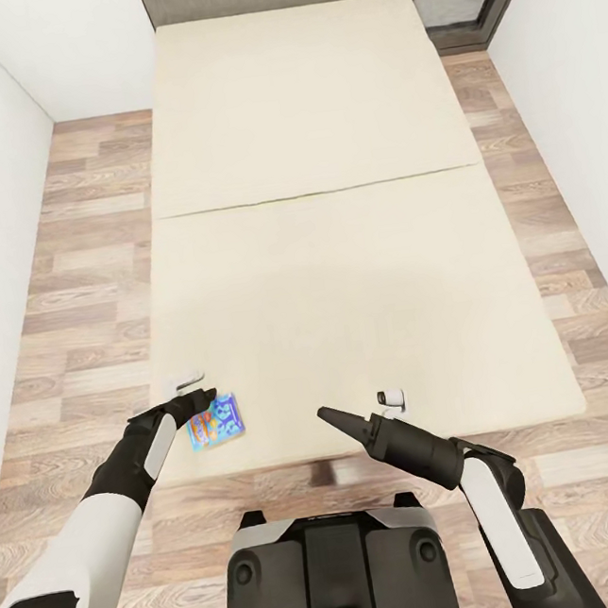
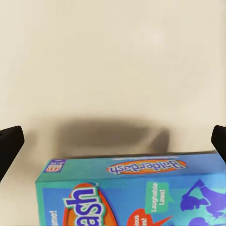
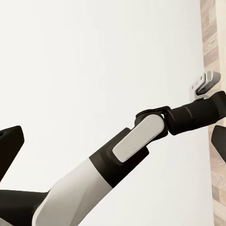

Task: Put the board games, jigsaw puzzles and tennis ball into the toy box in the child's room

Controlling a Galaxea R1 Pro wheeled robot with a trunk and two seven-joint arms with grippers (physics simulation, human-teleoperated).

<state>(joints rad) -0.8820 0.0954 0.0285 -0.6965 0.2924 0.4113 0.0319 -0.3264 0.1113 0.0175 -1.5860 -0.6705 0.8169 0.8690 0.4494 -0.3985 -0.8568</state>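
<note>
— Fingers (image 2: 10,143) of our left gripper (image 2: 113,141) stand wide apart, one dark tip at each edge of the left wrist view, and nothing is held between them yet. The blue-teal board game (image 2: 136,188) lies just short of them, lettered face up.

— Are they touching the box?

— We cannot tell from the wrist view. In the head view the left gripper (image 1: 194,400) sits right at the game's (image 1: 215,421) far-left corner, close enough that contact is possible.

— Where does the box lie?

— On the bed (image 1: 338,271), near the foot-end corner on our left, flat on the beige mattress and slightly turned. We see no other toy on the bed.

— So how do we take it well?

— We judge the step to be the pick-up. The box is flat and thin, so we should bring the spread fingers down over its narrower span, square to its edges, then close on the sides. A soft mattress may let it tip or slide, so a slow approach seems wise.

— And the right gripper (image 1: 360,411)?

— It hovers over the foot of the bed, well apart from the game. Its fingers look parted, with nothing held.
</note>
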